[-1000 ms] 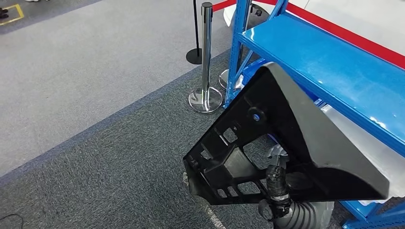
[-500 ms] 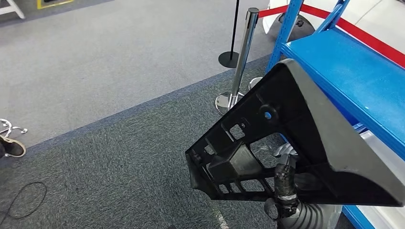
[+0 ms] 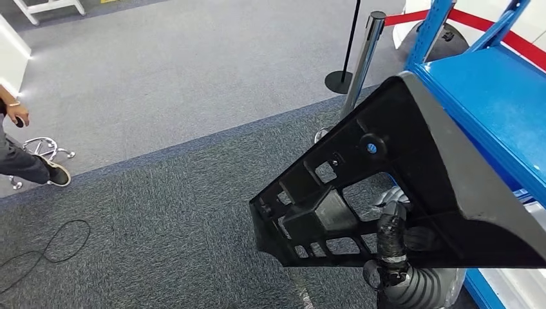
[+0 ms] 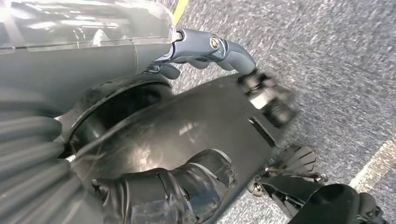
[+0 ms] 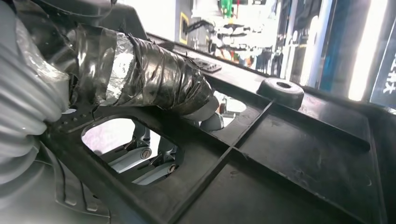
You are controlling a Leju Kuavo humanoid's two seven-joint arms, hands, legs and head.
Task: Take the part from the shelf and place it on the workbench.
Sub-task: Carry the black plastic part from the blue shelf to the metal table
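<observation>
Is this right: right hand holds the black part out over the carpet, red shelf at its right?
Not quite: the shelf is blue, as the head view shows; red is only the barrier band behind it. The right hand does hold the black part over the carpet.

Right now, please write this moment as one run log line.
phase: carry | part: held by right hand | shelf: at right | workbench: unseen

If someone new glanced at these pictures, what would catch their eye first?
The large black ribbed part dominates the lower right of the head view, gripped from below by the right hand, whose taped fingers hook through its openings. Behind it, at the right edge, stands the bright blue shelf, with a chrome barrier post beside it. At the far left edge a person sits on a wheeled seat on the grey carpet.
</observation>
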